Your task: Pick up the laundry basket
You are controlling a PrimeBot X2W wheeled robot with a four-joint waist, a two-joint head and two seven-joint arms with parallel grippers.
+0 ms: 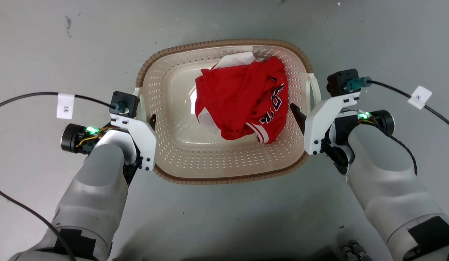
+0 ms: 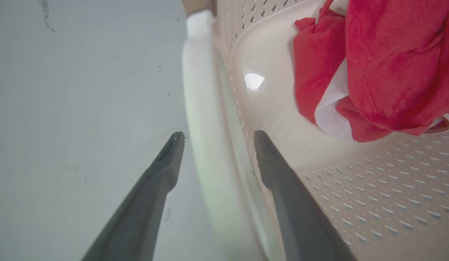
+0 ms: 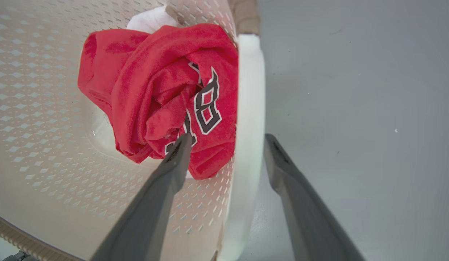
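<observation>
Now your left claw (image 2: 218,135) stands released, its two fingers spread to either side of the basket's (image 1: 224,180) white left handle (image 2: 199,90). One finger hangs outside over the floor (image 1: 224,224), and the other reaches inside, close along the perforated wall. You cannot tell whether either finger touches the plastic. Your right claw (image 3: 227,137) is released too, with the right handle (image 3: 250,90) standing between its fingers. Its outer finger is over the floor, and its inner finger is inside the basket, just in front of the red shirt (image 1: 242,101). The basket sits on the floor between your two claws, each claw at one of its short sides. The shirt, with black-and-white lettering, lies heaped inside, nearer your right claw than your left. A white cloth (image 1: 235,59) shows at the shirt's far edge, beyond both claws.
</observation>
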